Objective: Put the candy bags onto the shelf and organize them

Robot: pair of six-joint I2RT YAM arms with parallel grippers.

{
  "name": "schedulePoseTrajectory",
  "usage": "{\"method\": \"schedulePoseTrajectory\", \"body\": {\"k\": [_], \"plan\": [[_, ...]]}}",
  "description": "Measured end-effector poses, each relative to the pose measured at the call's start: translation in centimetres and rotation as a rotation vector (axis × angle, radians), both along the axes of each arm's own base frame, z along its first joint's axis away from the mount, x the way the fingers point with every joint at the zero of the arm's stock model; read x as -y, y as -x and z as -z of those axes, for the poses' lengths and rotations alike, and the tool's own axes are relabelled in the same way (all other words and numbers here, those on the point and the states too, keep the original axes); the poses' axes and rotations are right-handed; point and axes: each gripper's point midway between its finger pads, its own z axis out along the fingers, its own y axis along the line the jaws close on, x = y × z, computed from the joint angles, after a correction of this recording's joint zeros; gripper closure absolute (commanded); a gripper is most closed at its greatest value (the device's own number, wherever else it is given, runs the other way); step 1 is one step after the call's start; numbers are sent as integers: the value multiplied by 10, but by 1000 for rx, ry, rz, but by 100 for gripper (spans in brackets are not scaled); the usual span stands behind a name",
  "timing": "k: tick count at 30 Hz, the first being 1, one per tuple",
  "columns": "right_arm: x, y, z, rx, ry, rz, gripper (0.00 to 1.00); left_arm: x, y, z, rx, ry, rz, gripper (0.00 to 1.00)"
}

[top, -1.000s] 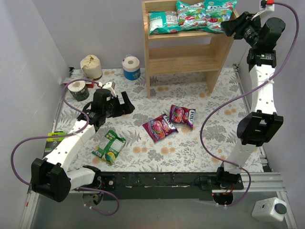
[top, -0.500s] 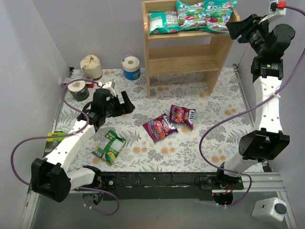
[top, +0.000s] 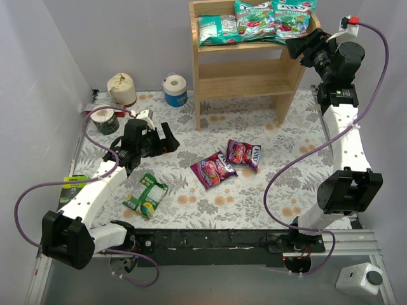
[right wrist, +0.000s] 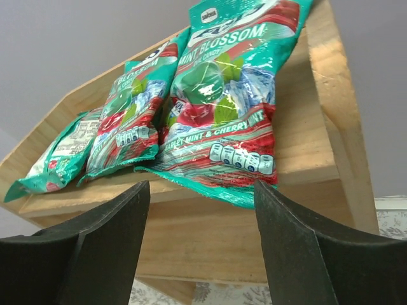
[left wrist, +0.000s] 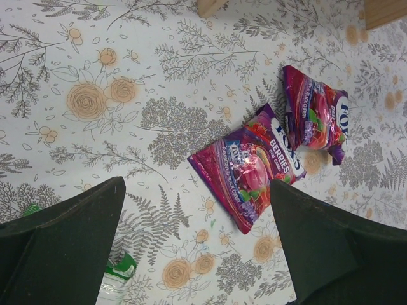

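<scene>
Three teal candy bags (top: 254, 22) lie side by side on the top tier of the shelf (top: 245, 77) (the rightmost overhangs its front edge). Two purple bags (top: 213, 169) lie just beside each other mid-table (top: 254, 203), with the green-and-yellow bag (top: 146, 194) beside the left arm. The right gripper (top: 294, 48) hovers at the shelf's right front corner, fingers apart and empty. The left gripper (top: 169, 138) is spread wider above the table.

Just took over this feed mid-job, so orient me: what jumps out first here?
Three teal bags lie side by side on the top tier of the shelf, with the open, empty right gripper at its right end. On the table, two purple bags lie near the middle. A green-and-yellow bag lies by the left arm, whose left gripper is open.
</scene>
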Motion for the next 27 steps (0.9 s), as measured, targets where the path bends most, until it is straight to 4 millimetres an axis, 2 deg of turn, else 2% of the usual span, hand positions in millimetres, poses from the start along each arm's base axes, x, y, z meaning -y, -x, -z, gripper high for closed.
{"method": "schedulePoseTrajectory", "body": {"k": [9, 14, 19, 23, 27], "plan": [[8, 1, -12, 25, -116, 55, 29, -3, -1, 0, 2, -6, -13, 2], [16, 21, -3, 9, -136, 112, 29, -4, -1, -3, 11, -3, -15, 2], [19, 31, -18, 49, -140, 126, 30, -4, -1, -3, 13, -3, -15, 2], [16, 19, -21, 56, -154, 102, 34, -4, -1, -3, 13, -4, -17, 2], [14, 1, -12, 29, -183, 95, 37, -6, 0, -3, 15, -6, -22, 2]]}}
